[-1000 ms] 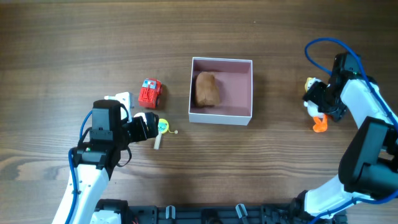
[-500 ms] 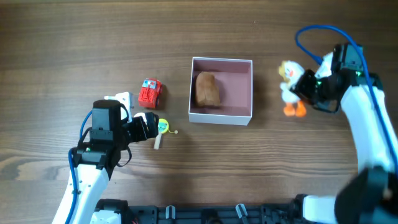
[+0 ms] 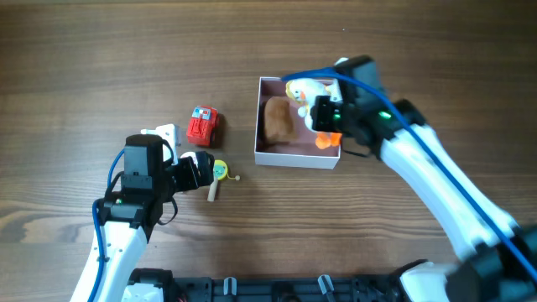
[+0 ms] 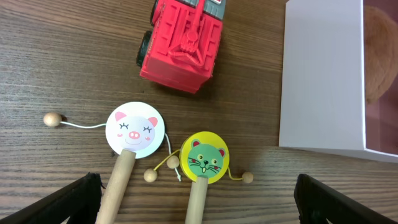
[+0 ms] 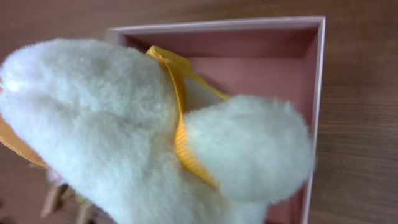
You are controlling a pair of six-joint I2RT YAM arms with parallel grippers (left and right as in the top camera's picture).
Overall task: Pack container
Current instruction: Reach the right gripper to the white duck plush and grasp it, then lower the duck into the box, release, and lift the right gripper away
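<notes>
Overhead view: my right fingers [image 3: 324,111] pinch a white plush duck [image 3: 307,90] above the pink-lined container [image 3: 294,158] at mid-worktop [image 3: 126,50], beside a brown plush [image 3: 279,119] lying inside. My left fingers [image 4: 68,202] are spread over two rattle drums [image 4: 135,129]. If I release here, the duck could catch the container's right wall and tip out.
</notes>
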